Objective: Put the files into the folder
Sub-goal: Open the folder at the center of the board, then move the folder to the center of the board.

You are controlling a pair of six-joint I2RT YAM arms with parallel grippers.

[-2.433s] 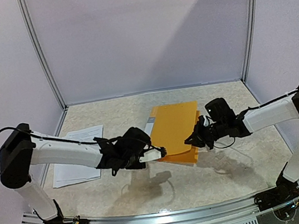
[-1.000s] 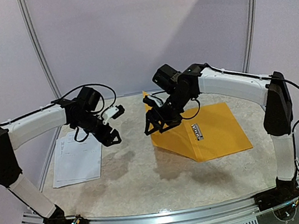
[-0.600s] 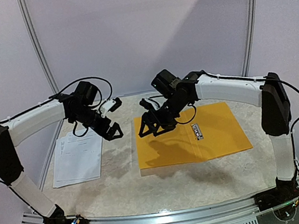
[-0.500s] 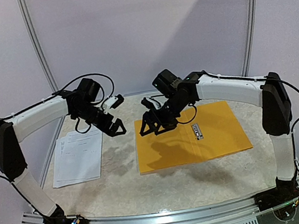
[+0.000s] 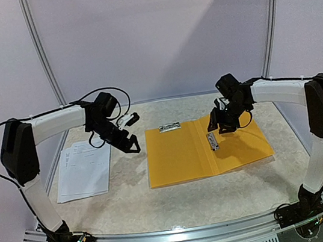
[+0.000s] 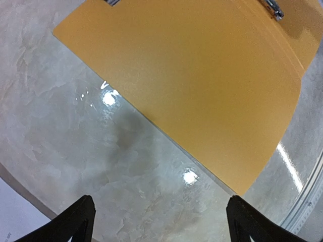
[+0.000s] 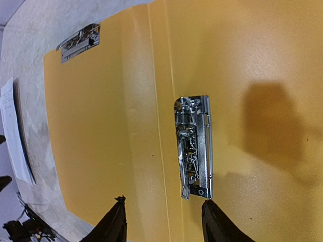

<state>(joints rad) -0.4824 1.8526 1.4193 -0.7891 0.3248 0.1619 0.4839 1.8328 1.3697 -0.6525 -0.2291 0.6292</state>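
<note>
The orange-yellow folder (image 5: 181, 152) lies open and flat mid-table, with a metal clip (image 5: 214, 140) on the right leaf beside the spine and a second clip (image 5: 170, 127) at the far edge of its left leaf. It also shows in the left wrist view (image 6: 202, 80) and the right wrist view (image 7: 101, 126), where the spine clip (image 7: 194, 146) is plain. The files (image 5: 85, 167), white printed sheets, lie at the left. My left gripper (image 5: 132, 146) is open and empty, just left of the folder. My right gripper (image 5: 216, 128) is open and empty above the spine clip.
Pale booth walls and metal frame posts (image 5: 44, 59) close the back and sides. A metal rail (image 5: 179, 240) runs along the near edge by the arm bases.
The right gripper swung the folder's cover open and flat, let go, and moved right over the spine. The left gripper moved right and down toward the folder's left edge.
</note>
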